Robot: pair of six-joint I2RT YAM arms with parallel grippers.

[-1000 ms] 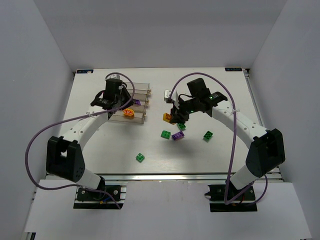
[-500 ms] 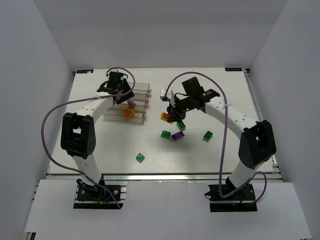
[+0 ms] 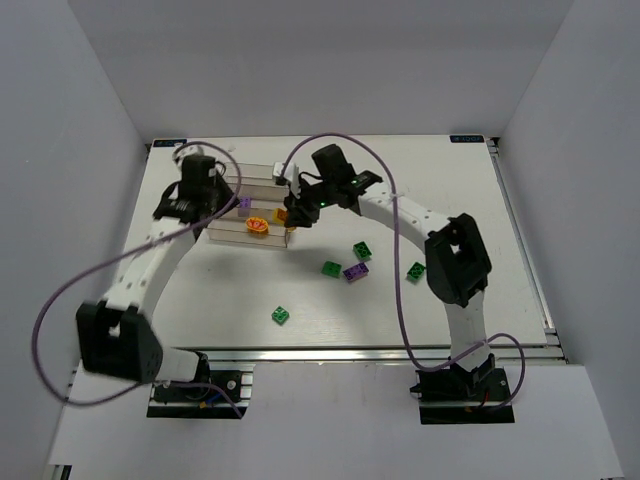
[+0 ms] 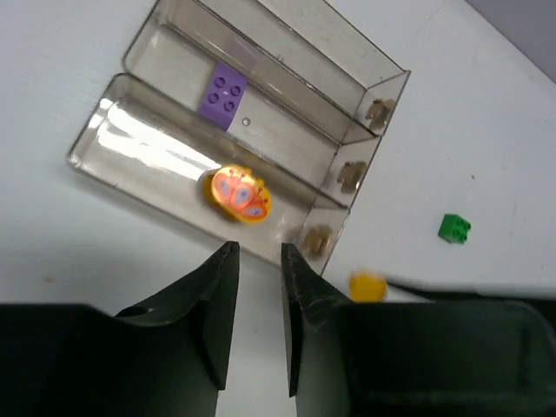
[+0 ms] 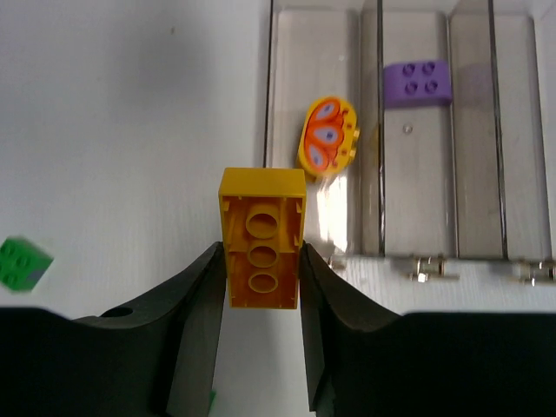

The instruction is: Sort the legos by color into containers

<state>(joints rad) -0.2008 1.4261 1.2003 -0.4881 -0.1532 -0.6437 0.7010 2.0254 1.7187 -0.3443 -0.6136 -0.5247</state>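
Right gripper point(image 5: 261, 254) is pinching an orange-yellow lego brick point(image 5: 261, 208), hollow underside up, just off the end of the clear containers point(image 5: 287, 78). An orange butterfly piece point(image 5: 328, 135) lies in the first bin and a purple brick point(image 5: 417, 83) in the next. Left gripper point(image 4: 257, 254) hovers beside that row, jaws nearly together and empty, while a green brick point(image 3: 282, 315) sits well apart on the table point(image 3: 450, 200).
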